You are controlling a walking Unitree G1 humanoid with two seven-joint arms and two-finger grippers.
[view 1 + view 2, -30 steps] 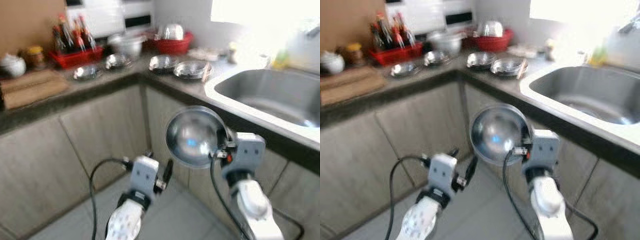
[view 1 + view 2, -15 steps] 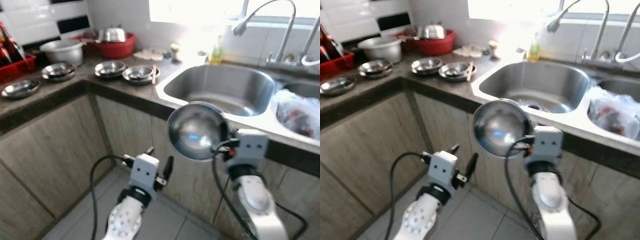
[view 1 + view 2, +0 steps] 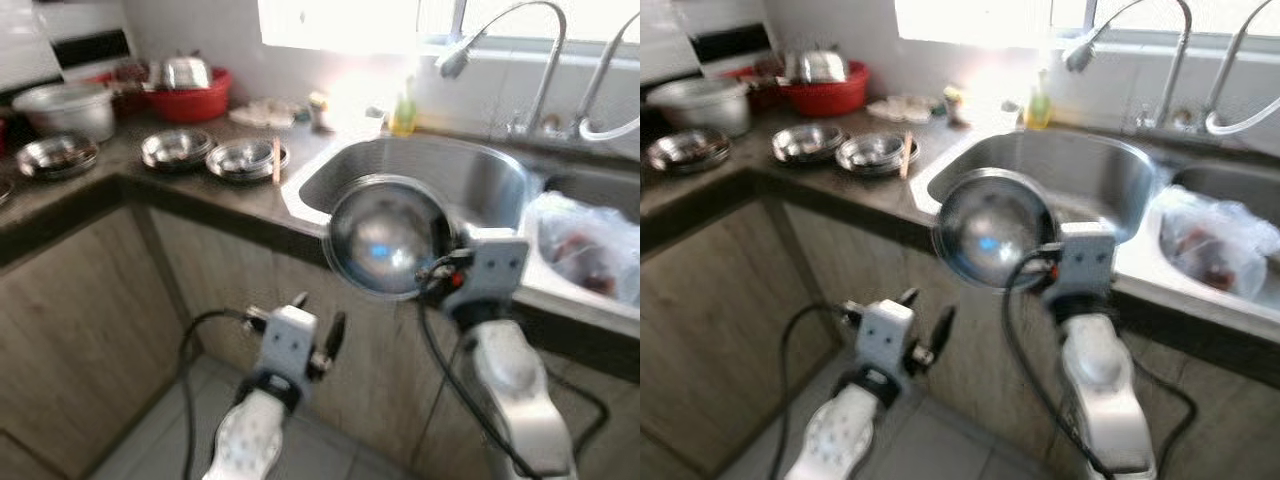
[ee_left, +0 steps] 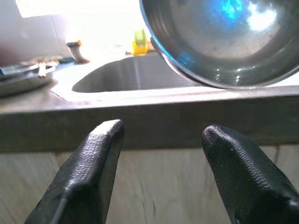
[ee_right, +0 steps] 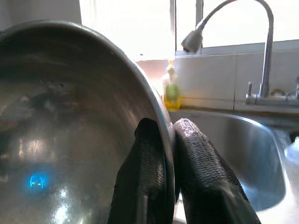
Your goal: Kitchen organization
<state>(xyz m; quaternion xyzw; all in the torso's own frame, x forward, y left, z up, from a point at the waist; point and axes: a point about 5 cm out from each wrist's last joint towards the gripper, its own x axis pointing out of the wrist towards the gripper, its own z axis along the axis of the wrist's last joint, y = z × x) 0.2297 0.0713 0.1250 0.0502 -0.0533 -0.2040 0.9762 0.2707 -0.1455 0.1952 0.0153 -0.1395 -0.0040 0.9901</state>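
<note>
Holding a steel bowl (image 3: 383, 240) by its rim, the right gripper (image 5: 164, 154) has one finger inside the rim and one outside, pinching it; the bowl stands on edge, hollow side toward the camera, raised in front of the near edge of the sink (image 3: 440, 180). The left gripper (image 4: 161, 140) sits lower and to the left, in front of the cabinet doors (image 3: 90, 330), fingers spread with nothing between them.

Counter (image 3: 250, 195) runs left from the sink. On it: three stacks of steel dishes (image 3: 247, 158), a pair of chopsticks (image 3: 276, 160) resting across the rightmost stack. Farther back, a red basin (image 3: 190, 92) with a steel bowl inside, and a pale pot (image 3: 62, 108) at far left.

Behind the sink: tap (image 3: 500, 50), green soap bottle (image 3: 404, 110). Right basin holds a plastic bag (image 3: 585, 245).
</note>
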